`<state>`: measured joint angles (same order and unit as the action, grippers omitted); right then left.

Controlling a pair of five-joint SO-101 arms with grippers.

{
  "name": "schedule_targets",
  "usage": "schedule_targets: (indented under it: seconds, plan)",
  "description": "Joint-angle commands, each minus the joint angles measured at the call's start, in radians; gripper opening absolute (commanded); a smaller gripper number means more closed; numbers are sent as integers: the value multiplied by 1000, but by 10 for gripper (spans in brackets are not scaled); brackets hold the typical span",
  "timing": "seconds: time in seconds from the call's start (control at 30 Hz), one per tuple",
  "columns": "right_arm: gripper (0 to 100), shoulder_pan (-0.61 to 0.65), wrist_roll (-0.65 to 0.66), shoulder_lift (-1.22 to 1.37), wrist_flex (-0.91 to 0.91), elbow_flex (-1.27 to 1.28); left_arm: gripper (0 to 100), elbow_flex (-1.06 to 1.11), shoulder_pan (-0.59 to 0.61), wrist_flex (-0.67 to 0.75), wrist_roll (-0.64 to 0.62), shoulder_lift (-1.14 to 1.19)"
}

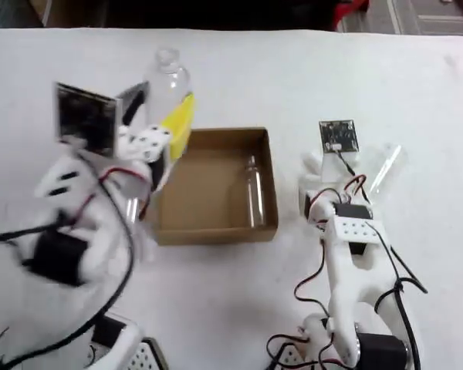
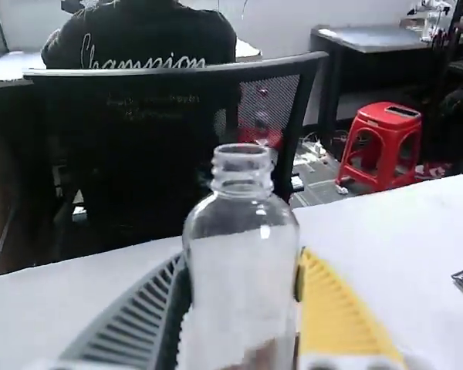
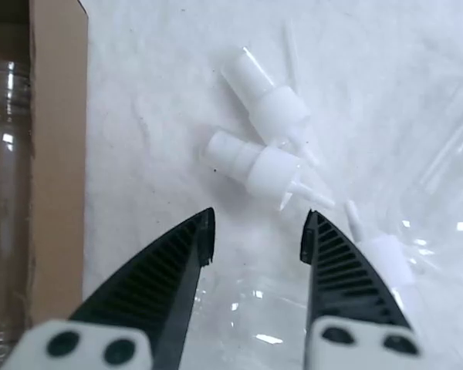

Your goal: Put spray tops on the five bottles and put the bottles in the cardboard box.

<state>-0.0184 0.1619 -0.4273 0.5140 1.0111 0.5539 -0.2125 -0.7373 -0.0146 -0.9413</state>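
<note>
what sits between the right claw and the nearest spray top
Nothing but bare white table; the right wrist view shows the open right claw just short of the nearest spray top.

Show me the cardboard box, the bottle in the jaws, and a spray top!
cardboard box (image 1: pixel 216 233): high view, its front wall.
bottle (image 2: pixel 243 262): left wrist view, its clear body.
spray top (image 3: pixel 266 166): right wrist view, its white collar.
</note>
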Motion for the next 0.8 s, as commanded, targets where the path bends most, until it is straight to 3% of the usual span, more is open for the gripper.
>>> schedule_targets:
  seconds: [0.0, 0.2, 0.3, 0.43, 0.57, 0.63, 0.77]
  plan:
    - [163, -1, 2, -16, -28, -5, 23, 368, 12, 545, -9, -5]
    - [163, 1, 2, -16, -124, 41, 22, 465, 36, 758, -20, 145]
    - [163, 1, 2, -16, -124, 41, 22, 436, 54, 845, -95, 275]
    - [163, 1, 2, -16, -125, 41, 23, 338, 99, 862, -210, 479]
    - [163, 1, 2, -16, -125, 41, 24, 293, 99, 862, -224, 615]
    - [163, 1, 2, -16, -125, 41, 24, 292, 81, 861, -203, 624]
    - [163, 4, 2, -16, -125, 40, 24, 302, 10, 862, 23, 624]
